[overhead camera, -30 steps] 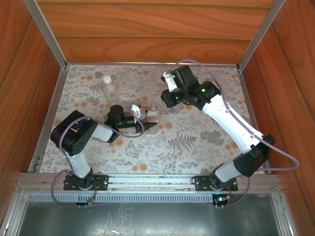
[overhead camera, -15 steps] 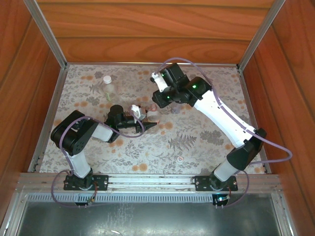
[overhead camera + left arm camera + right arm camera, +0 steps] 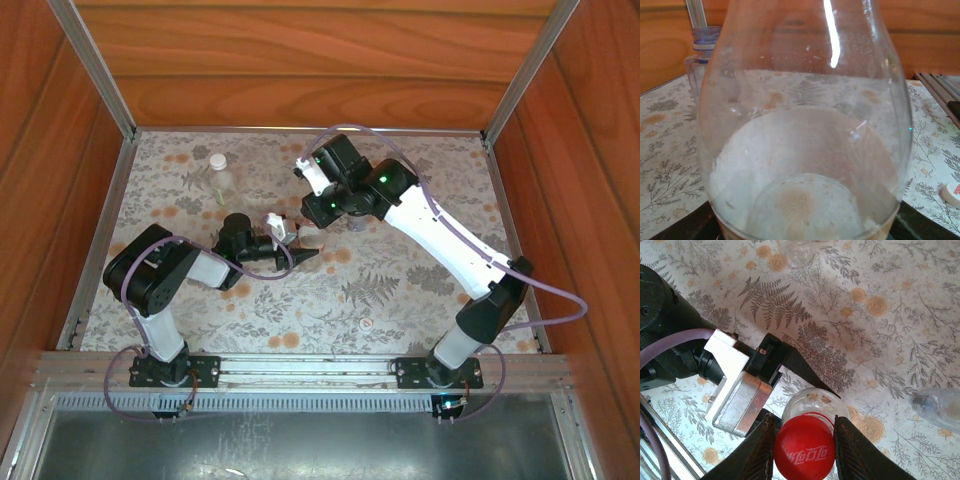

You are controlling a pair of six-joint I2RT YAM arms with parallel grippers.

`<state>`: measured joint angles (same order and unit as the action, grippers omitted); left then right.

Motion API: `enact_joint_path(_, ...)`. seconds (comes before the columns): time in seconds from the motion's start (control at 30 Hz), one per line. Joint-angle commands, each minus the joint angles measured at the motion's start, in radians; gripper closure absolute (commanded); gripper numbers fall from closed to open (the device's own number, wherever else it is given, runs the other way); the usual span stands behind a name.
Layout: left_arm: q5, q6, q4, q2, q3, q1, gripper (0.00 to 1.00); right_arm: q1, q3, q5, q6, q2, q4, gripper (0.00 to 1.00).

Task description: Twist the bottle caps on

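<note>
Red cap (image 3: 804, 454) sat pinched between our right gripper's (image 3: 805, 447) narrow-set fingers, just above the mouth of the upright bottle (image 3: 812, 399) and a shade off it. Our left gripper (image 3: 303, 253) clamped that bottle's body near the middle of the table (image 3: 400, 300). We judged the cap needed centring on the neck's axis, then lowering.
</note>
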<state>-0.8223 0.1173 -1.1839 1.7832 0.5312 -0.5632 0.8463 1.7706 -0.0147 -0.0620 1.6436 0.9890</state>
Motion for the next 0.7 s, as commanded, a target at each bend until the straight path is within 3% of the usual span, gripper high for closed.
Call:
enact_joint_path(0.0,-0.002,0.025,0.101,0.042,-0.009,-0.006,0.41,0.01,0.005,0.011,0.008,0.007,0.019,0.65)
enact_joint_path(0.67,-0.005,0.025,0.099,0.045,-0.013,-0.004,0.41,0.01,-0.022,-0.03,0.014,0.01,0.03,0.64)
